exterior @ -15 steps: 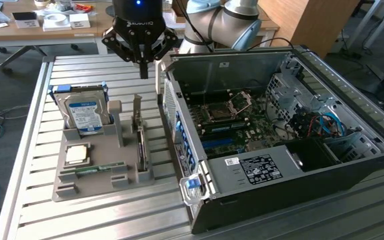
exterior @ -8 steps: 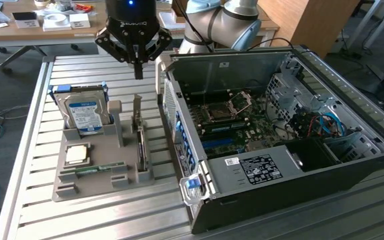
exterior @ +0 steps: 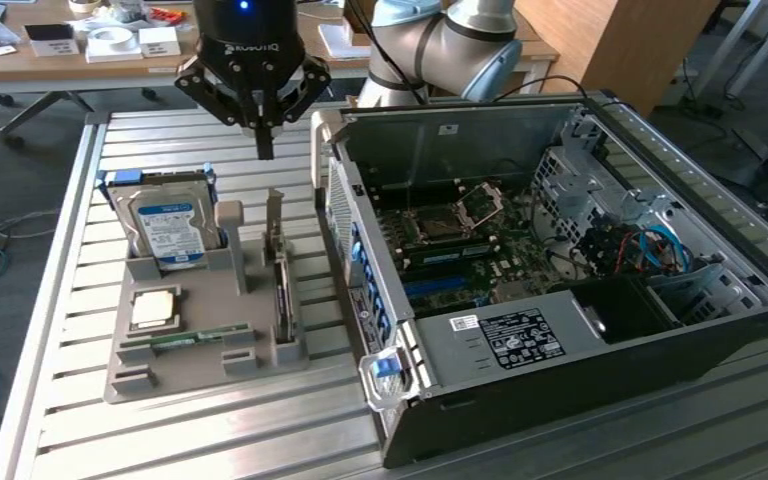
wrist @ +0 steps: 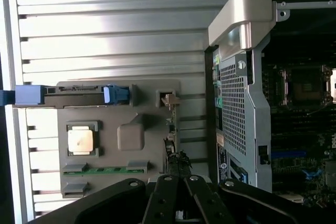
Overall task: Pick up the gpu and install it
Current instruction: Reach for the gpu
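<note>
The gpu (exterior: 283, 285), a thin dark green-black circuit card with a pale silvery metal end bracket, stands on its edge in a slot of the grey moulded plastic tray (exterior: 184, 372). It's on the side of the tray nearest the open black tower computer case (exterior: 558, 400). The wrist view catches it edge-on (wrist: 170, 124), a narrow dark line beside the case's perforated rear panel (wrist: 241, 103).

The black two-finger gripper (exterior: 267, 150) hangs above the tray's far end, over the card's bracket end and clear of it. Its fingers are pressed together and it holds nothing; the wrist view shows the tips meeting (wrist: 176, 182) right over the line of the card.

Elsewhere on the tray are the boxy silver hard drive with a blue-white label (exterior: 171, 225), standing upright, the square silver processor chip (exterior: 155, 308) lying flat, and the narrow green RAM stick (exterior: 204, 337). The case lies on its side with the green motherboard (exterior: 478, 240) exposed. Everything sits on the ribbed aluminium table (exterior: 224, 430).
</note>
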`<state>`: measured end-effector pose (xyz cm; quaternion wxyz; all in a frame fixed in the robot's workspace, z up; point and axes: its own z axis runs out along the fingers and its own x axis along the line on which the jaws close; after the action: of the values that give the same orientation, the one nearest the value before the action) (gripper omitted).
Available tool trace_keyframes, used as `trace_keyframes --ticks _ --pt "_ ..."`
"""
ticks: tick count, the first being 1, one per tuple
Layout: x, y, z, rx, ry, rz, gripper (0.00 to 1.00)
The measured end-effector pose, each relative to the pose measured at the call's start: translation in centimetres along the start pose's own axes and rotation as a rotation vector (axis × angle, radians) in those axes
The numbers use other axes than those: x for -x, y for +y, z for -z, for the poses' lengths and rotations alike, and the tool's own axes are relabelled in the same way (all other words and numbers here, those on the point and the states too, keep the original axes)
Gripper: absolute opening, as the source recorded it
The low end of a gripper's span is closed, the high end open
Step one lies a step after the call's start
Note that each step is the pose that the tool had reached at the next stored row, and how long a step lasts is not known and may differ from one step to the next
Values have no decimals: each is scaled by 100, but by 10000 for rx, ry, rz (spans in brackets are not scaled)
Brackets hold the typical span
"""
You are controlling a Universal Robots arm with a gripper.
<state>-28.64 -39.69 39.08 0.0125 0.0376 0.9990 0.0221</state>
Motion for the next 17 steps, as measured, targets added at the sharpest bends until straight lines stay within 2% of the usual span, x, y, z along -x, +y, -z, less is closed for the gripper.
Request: trace_keyframes --ticks 8,17 --pt "-1 -16 2 -1 2 0 11" --pt "14 -205 9 -1 1 1 11"
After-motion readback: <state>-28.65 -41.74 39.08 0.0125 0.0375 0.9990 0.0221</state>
